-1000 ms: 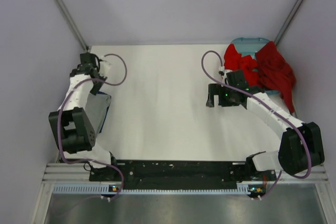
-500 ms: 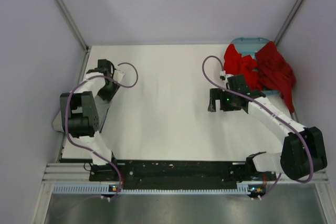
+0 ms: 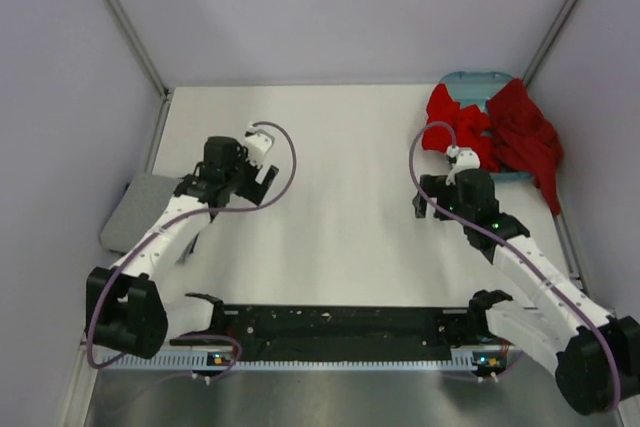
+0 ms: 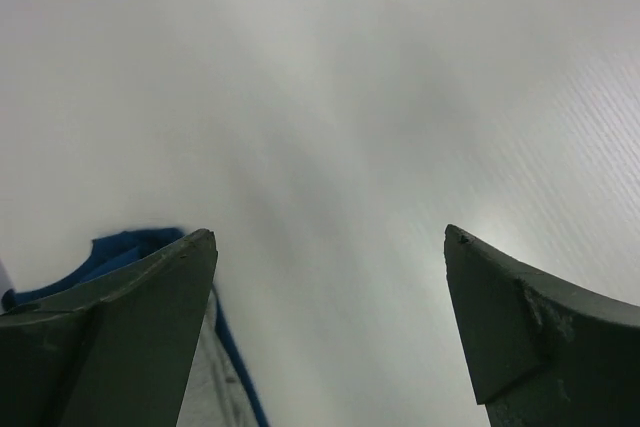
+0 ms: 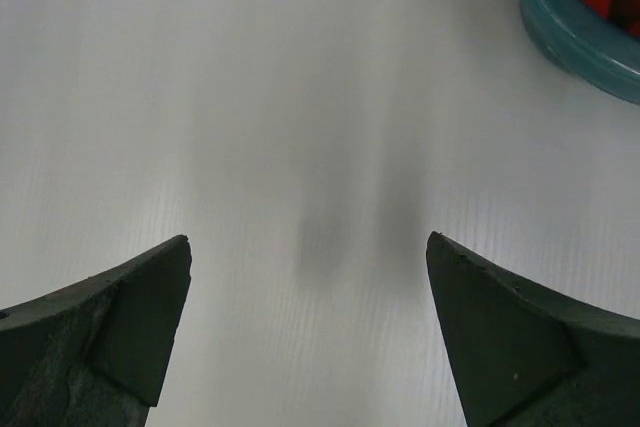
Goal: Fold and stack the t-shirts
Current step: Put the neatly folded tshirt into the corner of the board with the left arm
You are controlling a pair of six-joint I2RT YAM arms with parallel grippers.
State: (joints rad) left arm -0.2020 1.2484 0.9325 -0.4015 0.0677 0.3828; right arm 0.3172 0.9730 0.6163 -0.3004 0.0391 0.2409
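The left gripper hung over the table with its jaws spread wide and nothing between them. That stance suited a hand with no shirt to carry: the folded pile lay outside the jaws, just past the outer face of 1 finger and behind its tip. The right gripper also had its jaws spread and empty, facing down at plain tabletop. The teal basket sat ahead of the jaws and off beyond 1 finger, well apart from both tips. I judged this an open-handed readiness to fetch the next shirt, since the unfolded ones lay on that side.

The grey t-shirt was folded into a flat, squarish pad at the table's far left edge and seemed to overhang it slightly. In the left wrist view, the navy t-shirt showed only as a thin curved blue border along the grey cloth, most likely lying beneath it. The red t-shirts were heaped, crumpled and unfolded, in and over the basket, with 1 draped down its outer side. How many lay there could not be told.
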